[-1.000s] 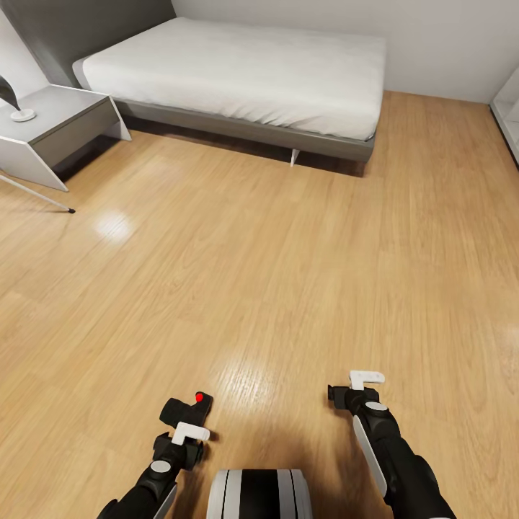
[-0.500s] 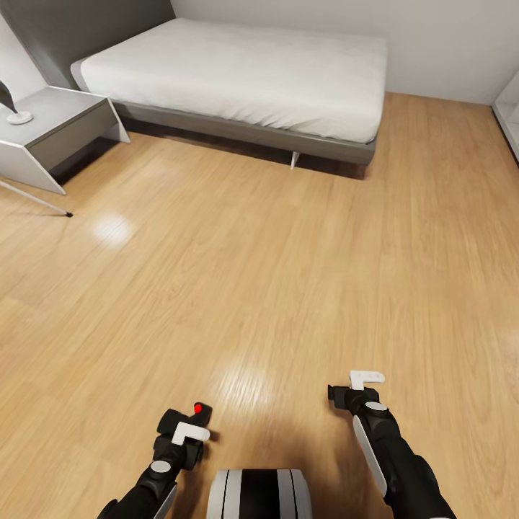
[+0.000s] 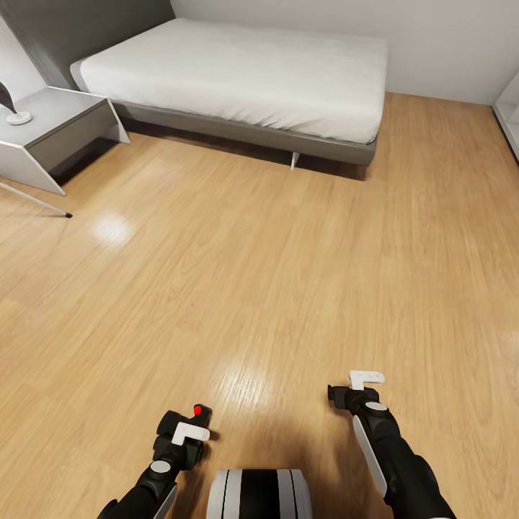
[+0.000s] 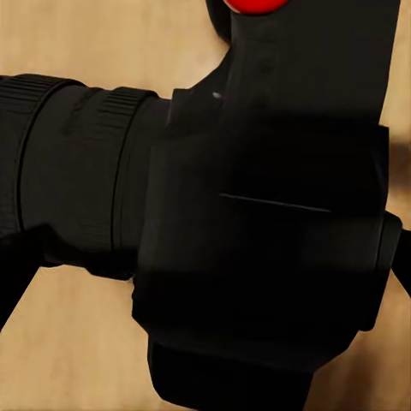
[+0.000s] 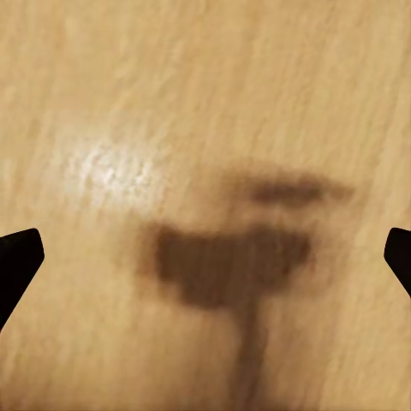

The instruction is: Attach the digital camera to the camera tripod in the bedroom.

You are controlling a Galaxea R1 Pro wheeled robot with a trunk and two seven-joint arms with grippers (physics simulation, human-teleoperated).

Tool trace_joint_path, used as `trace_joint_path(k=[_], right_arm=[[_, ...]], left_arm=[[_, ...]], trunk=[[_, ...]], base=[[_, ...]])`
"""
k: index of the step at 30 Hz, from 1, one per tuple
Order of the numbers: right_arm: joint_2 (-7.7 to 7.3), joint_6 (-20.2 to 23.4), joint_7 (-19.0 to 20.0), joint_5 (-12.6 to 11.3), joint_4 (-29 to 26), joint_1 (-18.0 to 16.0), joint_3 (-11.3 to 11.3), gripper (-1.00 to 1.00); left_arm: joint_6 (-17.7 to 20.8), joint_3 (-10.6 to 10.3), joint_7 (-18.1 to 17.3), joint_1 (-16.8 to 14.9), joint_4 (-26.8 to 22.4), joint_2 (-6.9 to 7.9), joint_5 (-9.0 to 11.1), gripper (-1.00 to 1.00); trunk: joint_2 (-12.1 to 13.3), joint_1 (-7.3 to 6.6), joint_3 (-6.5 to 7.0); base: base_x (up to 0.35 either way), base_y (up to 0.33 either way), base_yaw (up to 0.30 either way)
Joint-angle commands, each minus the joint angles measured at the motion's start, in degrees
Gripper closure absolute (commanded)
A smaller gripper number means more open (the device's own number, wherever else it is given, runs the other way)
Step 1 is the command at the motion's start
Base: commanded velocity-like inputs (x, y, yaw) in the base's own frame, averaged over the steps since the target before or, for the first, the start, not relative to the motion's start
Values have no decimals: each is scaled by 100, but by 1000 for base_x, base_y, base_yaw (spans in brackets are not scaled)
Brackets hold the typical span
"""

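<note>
The bedroom is already reached: the bed (image 3: 238, 72) is lying at 12 o'clock across the wooden floor (image 3: 274, 274), and a grey bedside bench (image 3: 54, 126) is standing at 10 o'clock. Beside that bench a thin silver leg with a black foot (image 3: 40, 202) is touching the floor; I judge it is belonging to the camera tripod, whose head I cannot see. So the pick-up, the approach to the tripod and the mounting are remaining.

The left hand (image 3: 189, 427) is standing open over the digital camera (image 3: 189, 418) low at 7 o'clock, above the floor. In the left wrist view the camera (image 4: 257, 223) is showing its lens barrel lying sideways, so its long axis is about level, and the red dot (image 4: 255, 5) is facing up.

The right hand (image 3: 355, 386) at 5 o'clock is standing wide open and is carrying nothing.
</note>
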Motion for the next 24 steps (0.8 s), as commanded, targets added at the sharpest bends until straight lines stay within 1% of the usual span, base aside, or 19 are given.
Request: trace_joint_path(k=[1,2,3,18,24], right_arm=[[3,30,-15,-1,-8,-2,-3,-100],[3,30,-15,-3,-8,-2,-3,-100],[3,30,-15,-2,-8,-2,-3,-100],[3,30,-15,-6,-8,-2,-3,-100],[3,30,-12,-9,-8,-2,-3,-100]], left_arm=[[31,-40,53,-3,-10,9,40,-100],[31,-39,53,-3,-9,9,41,-100],[33,-37,51,-3,-9,9,41,100],[23,-33,26,-3,88,3,35,100],[26,-33,33,-3,8,1,39,100]], trunk=[[-1,-1,-4],[-1,-1,-4],[-1,-1,-4],[-1,-1,-4],[-1,-1,-4]], base=[[0,0,0],[0,0,0],[0,0,0],[0,0,0],[0,0,0]])
